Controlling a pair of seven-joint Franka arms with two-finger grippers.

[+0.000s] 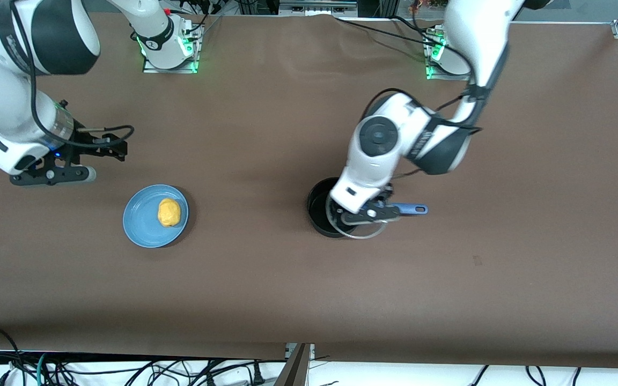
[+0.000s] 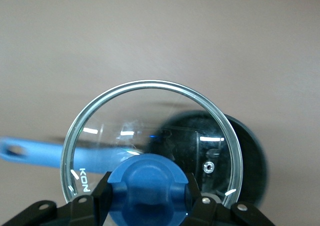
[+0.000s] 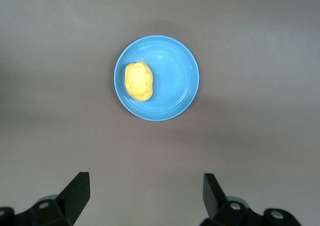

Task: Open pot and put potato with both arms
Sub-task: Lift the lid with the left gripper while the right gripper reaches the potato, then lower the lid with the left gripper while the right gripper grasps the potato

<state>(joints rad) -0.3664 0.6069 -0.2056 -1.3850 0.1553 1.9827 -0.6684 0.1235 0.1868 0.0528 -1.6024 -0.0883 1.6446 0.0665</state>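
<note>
The flat round blue plate [image 1: 155, 216] lies nearest the camera, in the lower left part of the front view, and the small lumpy yellow-orange potato [image 1: 169, 212] rests on it, on the side toward the pot. The small black saucepan with a black rim [image 1: 321, 210] stands right of the middle of this frame on the brown surface [image 1: 266, 289], well apart from the plate, and its long blue handle [image 1: 413, 209] points toward the left arm's end. The left tool [image 1: 369, 213] is over the pot and its handle, with its fingers [image 2: 100, 195] clamped on the blue knob [image 2: 147, 183] of the round glass lid [image 2: 150, 136]. The lid is lifted and shifted off the pot, so part of the dark inside is uncovered. The right tool [image 1: 54, 172] waits at the left edge of the frame, above the plate in the picture, with its fingers [image 3: 77, 191] wide apart and holding nothing.
</note>
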